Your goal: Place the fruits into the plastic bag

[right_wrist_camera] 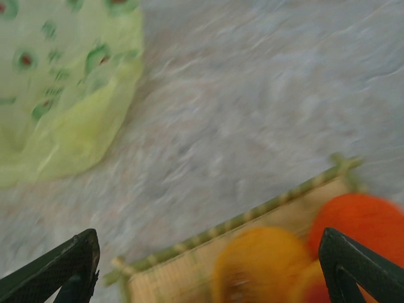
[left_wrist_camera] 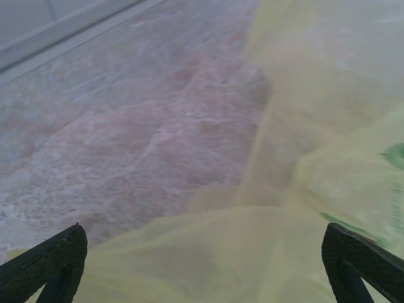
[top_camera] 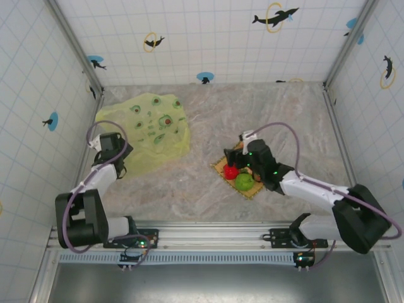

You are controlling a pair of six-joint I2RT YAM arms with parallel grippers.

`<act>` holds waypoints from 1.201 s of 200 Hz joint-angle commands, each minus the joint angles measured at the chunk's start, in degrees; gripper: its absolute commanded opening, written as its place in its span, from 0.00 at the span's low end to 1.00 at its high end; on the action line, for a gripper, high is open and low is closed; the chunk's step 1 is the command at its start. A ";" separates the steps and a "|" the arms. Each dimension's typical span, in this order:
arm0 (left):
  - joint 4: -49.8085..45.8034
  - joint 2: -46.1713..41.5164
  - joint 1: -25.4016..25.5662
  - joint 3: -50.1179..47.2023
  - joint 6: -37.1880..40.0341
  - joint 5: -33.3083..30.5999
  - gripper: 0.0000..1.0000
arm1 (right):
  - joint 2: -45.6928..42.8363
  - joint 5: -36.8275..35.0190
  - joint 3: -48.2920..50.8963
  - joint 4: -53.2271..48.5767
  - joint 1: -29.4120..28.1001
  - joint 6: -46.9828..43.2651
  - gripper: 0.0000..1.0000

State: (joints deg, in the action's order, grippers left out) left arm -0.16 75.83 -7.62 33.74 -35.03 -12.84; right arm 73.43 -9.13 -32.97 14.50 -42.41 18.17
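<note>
Straw-coloured and woven, the square mat (top_camera: 220, 166) lies turned cornerwise on the marbled table (top_camera: 208, 120), and all the toy produce sits on it. In the overhead view a red fruit (top_camera: 231, 171) and a green fruit (top_camera: 245, 182) rest side by side near the mat's near-left edge, the green one nearer the arm bases. The right wrist camera, blurred, shows an orange fruit (right_wrist_camera: 361, 221) and a yellow-orange fruit (right_wrist_camera: 262, 262) just inside the mat's bound rim. All of them are rounded, so none shows a long axis or a heading.

Over the mat hangs the right gripper (right_wrist_camera: 207, 235), aimed towards the mat's far-left side. Its fingers stand wide apart and clasp nothing; the yellow-orange fruit sits in the span between them, apart from both.

Well to the left of the mat, and a little farther back, the plastic bag (top_camera: 148, 129) lies flat and crumpled on the table. Its outline is irregular, nearly as broad as long, and I cannot tell which way its mouth faces.

At the bag's edge farthest from the mat, the left gripper (left_wrist_camera: 203, 230) is spread fully, released, with yellow film lying below the gap between its fingers.
</note>
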 commanded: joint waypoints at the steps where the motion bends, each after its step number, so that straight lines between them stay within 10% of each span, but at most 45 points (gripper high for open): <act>1: -1.77 4.50 -1.64 2.36 -1.45 6.52 0.98 | 2.83 2.33 -4.49 -2.00 -3.53 -0.52 0.92; 48: 3.08 5.51 3.53 -0.38 -3.59 24.20 0.86 | 4.50 2.52 -7.24 -4.13 -4.88 -1.36 0.92; 104: 11.51 -4.04 29.11 -3.89 -8.90 35.47 0.85 | 3.83 2.20 -8.75 -5.88 -0.30 -1.06 0.93; 170: -13.88 -9.07 29.61 13.43 24.75 5.31 0.86 | 5.88 3.08 -10.25 -3.52 -2.52 -0.68 0.92; 240: -6.38 3.11 29.66 20.58 64.35 2.87 0.85 | 3.78 3.86 -9.16 -3.94 -1.75 -0.89 0.92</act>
State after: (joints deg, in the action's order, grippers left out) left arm -8.40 75.48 22.35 50.43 11.07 -8.73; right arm 78.87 -5.76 -40.75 9.63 -44.82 17.15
